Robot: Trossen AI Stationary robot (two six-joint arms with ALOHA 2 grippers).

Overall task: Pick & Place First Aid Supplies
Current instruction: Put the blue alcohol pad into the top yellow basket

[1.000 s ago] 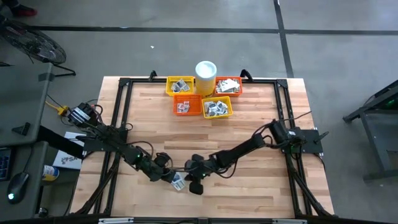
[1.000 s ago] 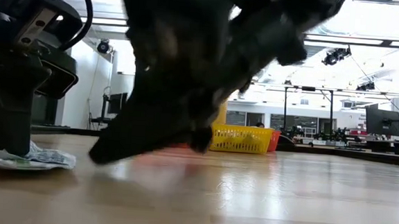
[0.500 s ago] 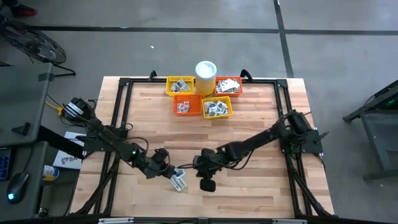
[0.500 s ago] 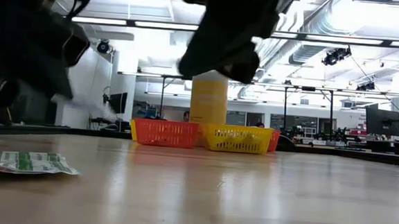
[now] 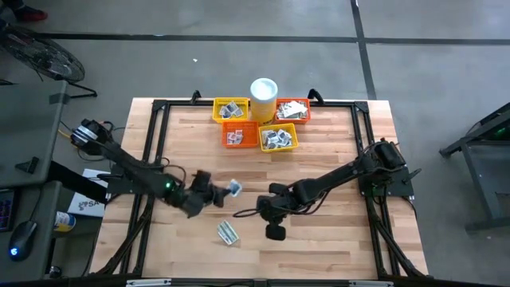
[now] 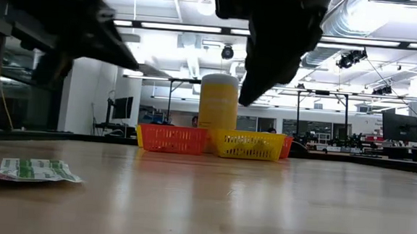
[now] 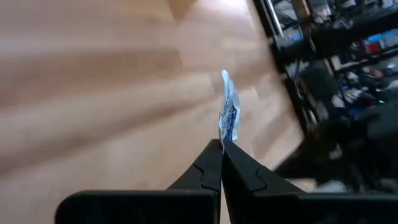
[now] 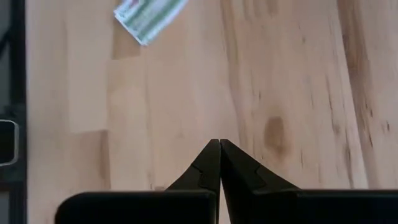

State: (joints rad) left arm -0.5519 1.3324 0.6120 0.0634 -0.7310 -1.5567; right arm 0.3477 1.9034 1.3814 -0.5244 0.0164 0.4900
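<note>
Wooden table (image 5: 335,239) bears baskets (image 5: 258,123), cup (image 5: 264,97), green-striped packet (image 5: 229,233).

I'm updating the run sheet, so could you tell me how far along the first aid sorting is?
Done: the four baskets at the far edge already hold packets. In hand: the left gripper is shut on a blue-printed sachet, lifted off the table. Left: a green-striped packet lies loose on the wood near the front. The right gripper is shut and empty above the table.

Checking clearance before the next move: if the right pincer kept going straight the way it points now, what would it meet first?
Probably the bare table. The shut right pincer has only wood straight ahead in its wrist view; the green-and-white packet lies off to one side. Depth is unclear.
</note>
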